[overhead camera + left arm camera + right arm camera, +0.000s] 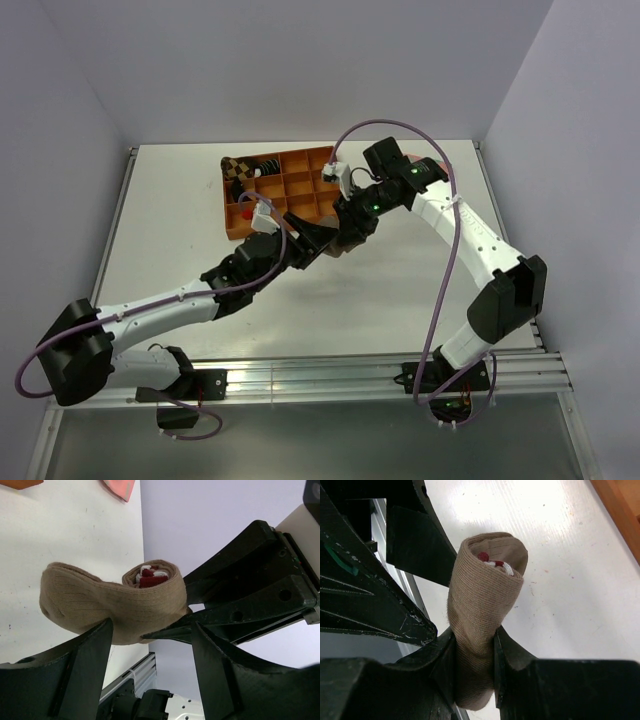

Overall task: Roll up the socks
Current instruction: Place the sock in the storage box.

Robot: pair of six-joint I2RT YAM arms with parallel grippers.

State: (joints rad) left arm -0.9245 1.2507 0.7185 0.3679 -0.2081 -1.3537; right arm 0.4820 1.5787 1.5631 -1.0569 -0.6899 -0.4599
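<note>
The right jaws are pinching the tan sock [482,595] by its flattened end, one finger pressing on each side of the fabric. Past that pinch the sock is curling into a loose roll, with the maroon-and-white cuff [495,562] showing at the core of the spiral. The left jaws are standing spread. The roll is sitting just beyond their tips, across the gap between them, and I cannot tell whether either left finger is actually touching the fabric. The two sets of jaws are facing each other tip to tip over the white desk [400,290], with the sock between them. Beyond both jaws and well apart from the held sock, the black striped sock [266,170] is lying in a far compartment of the orange tray [232,228]. It is lying just beside a brown checkered rolled sock [234,167].
</note>
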